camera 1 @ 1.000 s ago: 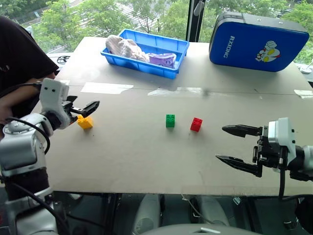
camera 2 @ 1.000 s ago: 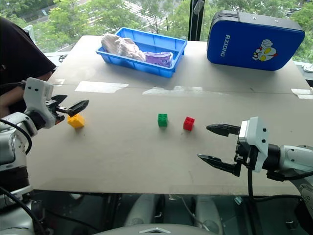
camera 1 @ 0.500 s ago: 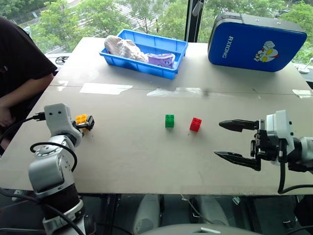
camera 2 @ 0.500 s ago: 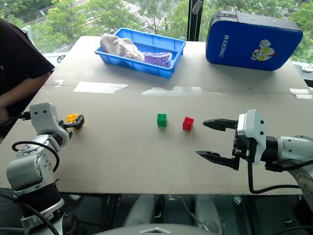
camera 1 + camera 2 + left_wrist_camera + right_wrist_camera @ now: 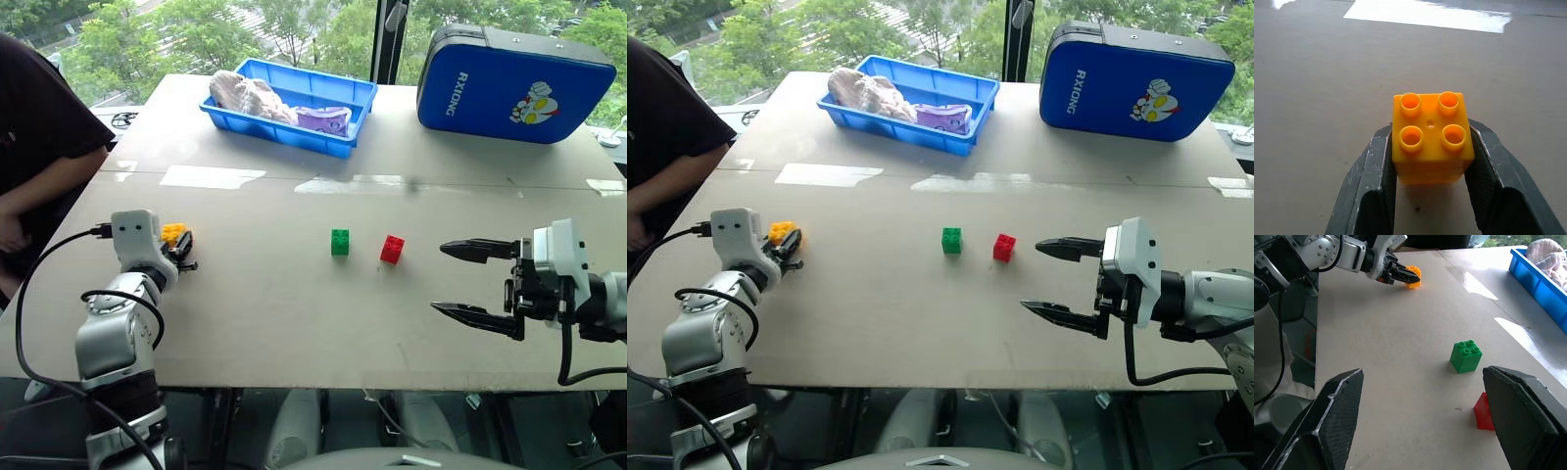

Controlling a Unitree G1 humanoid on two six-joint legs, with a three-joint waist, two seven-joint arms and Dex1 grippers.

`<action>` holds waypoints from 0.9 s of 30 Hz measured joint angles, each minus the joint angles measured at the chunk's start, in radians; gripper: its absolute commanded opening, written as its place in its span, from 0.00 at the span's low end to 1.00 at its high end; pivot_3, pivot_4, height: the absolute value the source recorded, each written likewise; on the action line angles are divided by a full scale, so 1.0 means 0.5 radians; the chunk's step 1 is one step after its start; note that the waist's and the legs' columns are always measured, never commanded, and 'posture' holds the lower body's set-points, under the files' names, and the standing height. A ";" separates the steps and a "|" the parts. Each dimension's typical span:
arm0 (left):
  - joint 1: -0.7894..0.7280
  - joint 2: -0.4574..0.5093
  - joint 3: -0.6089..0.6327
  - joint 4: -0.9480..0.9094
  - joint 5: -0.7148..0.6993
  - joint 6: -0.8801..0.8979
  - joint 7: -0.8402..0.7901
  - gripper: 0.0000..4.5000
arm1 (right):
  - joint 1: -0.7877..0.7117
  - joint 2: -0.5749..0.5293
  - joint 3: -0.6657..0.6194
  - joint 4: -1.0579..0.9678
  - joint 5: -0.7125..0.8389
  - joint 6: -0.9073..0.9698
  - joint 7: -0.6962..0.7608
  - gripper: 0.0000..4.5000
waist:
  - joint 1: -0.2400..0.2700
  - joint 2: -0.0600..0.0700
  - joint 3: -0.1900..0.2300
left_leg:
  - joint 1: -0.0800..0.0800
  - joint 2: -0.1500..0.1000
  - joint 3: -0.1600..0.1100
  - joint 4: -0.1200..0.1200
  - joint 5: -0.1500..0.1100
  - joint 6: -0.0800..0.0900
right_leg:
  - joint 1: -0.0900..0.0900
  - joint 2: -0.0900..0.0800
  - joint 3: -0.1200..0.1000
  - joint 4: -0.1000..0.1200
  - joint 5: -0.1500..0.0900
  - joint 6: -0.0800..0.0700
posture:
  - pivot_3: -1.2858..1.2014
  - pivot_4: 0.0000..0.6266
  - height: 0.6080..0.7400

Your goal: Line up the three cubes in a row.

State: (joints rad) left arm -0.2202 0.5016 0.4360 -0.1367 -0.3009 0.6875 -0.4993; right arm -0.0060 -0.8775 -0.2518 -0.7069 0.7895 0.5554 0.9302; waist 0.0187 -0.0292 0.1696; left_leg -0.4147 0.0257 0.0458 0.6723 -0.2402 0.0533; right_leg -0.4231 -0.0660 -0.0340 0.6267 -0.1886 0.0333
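- The yellow cube (image 5: 172, 233) is half hidden in the head views by the left hand (image 5: 182, 253) and its white wrist.
- In the right wrist view the red cube (image 5: 1484, 413) is partly covered by a finger.
- A person (image 5: 39, 127) is cut off at the frame's edge.
- What lies in the blue tray (image 5: 323, 140) is a pale, crumpled soft thing and a purple thing.

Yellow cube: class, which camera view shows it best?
The left wrist view: the yellow cube sits close-up, studs up, clamped between the left gripper's jaws. The eye views and right wrist view show it small, partly hidden.
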 measured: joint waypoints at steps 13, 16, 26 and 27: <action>-0.893 0.590 -0.981 1.372 0.144 -1.166 -1.975 0.29 | 0.221 0.028 -0.153 -0.221 0.041 0.014 -0.183 0.89 | 0.004 0.002 0.000 | -0.006 -0.004 0.004 -0.003 -0.001 0.003 | -0.005 0.007 0.000 -0.003 0.000 0.001 | 0.52 0.24 1.00; -1.217 0.510 -1.119 1.892 0.324 -1.539 -2.133 0.29 | 0.260 0.036 -0.174 -0.308 0.071 0.019 -0.257 0.89 | 0.003 0.002 0.000 | -0.009 -0.005 0.006 -0.002 -0.001 0.004 | -0.008 0.007 0.002 -0.003 0.000 0.001 | 0.52 0.24 1.00; -1.529 0.319 -1.215 2.537 0.532 -2.045 -2.221 0.29 | 0.370 0.035 -0.241 -0.446 0.134 0.056 -0.407 0.89 | -0.007 0.000 0.000 | -0.012 -0.005 0.005 -0.001 -0.002 0.005 | -0.010 0.010 0.002 -0.001 0.000 0.003 | 0.52 0.24 1.00; -1.545 0.306 -1.215 2.576 0.551 -2.070 -2.221 0.29 | 0.371 0.033 -0.242 -0.447 0.139 0.059 -0.418 0.89 | -0.007 0.000 0.000 | -0.012 -0.004 0.005 0.000 -0.002 0.005 | -0.010 0.010 0.002 -0.001 0.000 0.003 | 0.52 0.24 1.00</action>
State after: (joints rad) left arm -0.9925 0.6545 -0.1715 1.1513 -0.0254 -0.3476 -1.6097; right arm 0.1797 -0.8610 -0.3727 -0.9306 0.8589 0.5849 0.7211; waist 0.0154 -0.0291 0.1697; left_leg -0.4206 0.0235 0.0482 0.6722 -0.2410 0.0559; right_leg -0.4282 -0.0609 -0.0332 0.6262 -0.1887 0.0348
